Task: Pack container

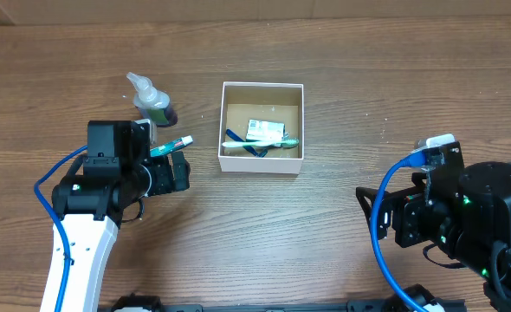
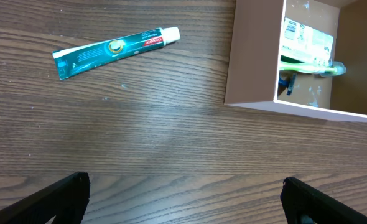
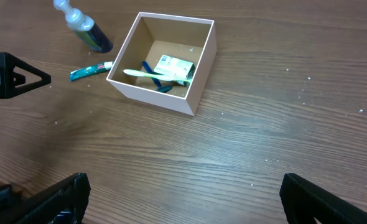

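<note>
Overhead, the left gripper [image 1: 179, 172] sits to the left of the container [image 1: 261, 163], near its lower left corner and apart from it. In the left wrist view its fingers [image 2: 65, 198] are spread wide with nothing between them. A bottle [image 1: 152, 100] with a clear nozzle stands upright, up and to the left of the container. A teal tube [image 1: 171, 146] lies flat on the table [image 1: 325, 260], just left of the container and not touching it. The container stands open-topped at the middle of the table. Inside it lie a green toothbrush [image 1: 274, 143], a green-and-white packet [image 1: 265, 130] and a blue item [image 1: 238, 139] partly under the brush. The right gripper [image 3: 183, 200] is well to the container's lower right, and its fingers [image 3: 54, 198] are spread wide and hold nothing.
</note>
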